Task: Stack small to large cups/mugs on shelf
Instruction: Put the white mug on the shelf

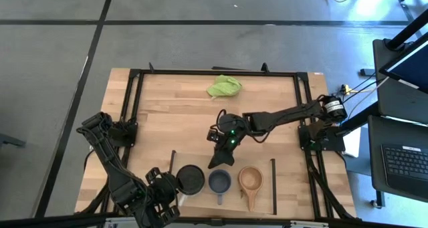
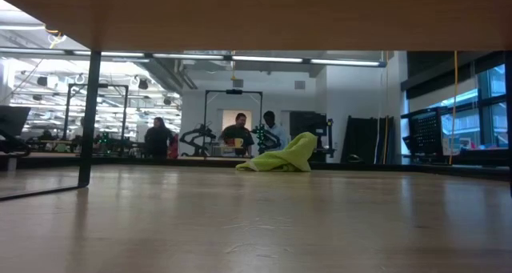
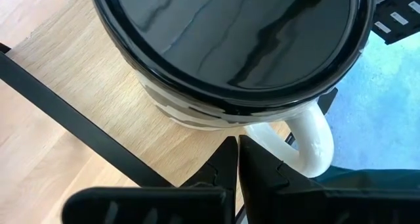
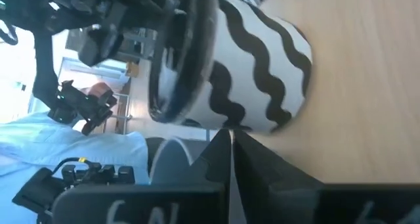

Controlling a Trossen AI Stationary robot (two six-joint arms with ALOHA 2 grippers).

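Three cups stand upright in a row on the light-wood shelf [image 1: 261, 162]: the white mug with dark inside [image 1: 190, 179] at the left, the blue-grey mug [image 1: 219, 182] in the middle, the tan wooden cup [image 1: 250, 179] at the right. The white mug has black wavy stripes [image 4: 262, 60]. My left gripper [image 3: 237, 148] is shut, its tips at the white mug's wall beside the handle [image 3: 316, 142], on the mug's near left side [image 1: 170, 189]. My right gripper [image 4: 231, 140] is shut and points more level than down, just beyond the gap between the white and blue-grey mugs [image 1: 216, 164]. My left gripper's shut tips stand right at the foot of the white mug's wall [image 3: 216, 122], next to the handle's root; I cannot tell whether they touch it. My right gripper's shut tips stand close to the white mug's striped wall [image 4: 239, 119]; I cannot tell whether they touch it.
A lime-green cloth [image 1: 224, 87] lies near the table's far edge; it also shows in the low view [image 2: 282, 156]. Thin black bars [image 1: 273, 186] run along the shelf's short sides. The black frame [image 1: 134, 107] rims the tabletop. People stand in the room behind [image 2: 238, 133].
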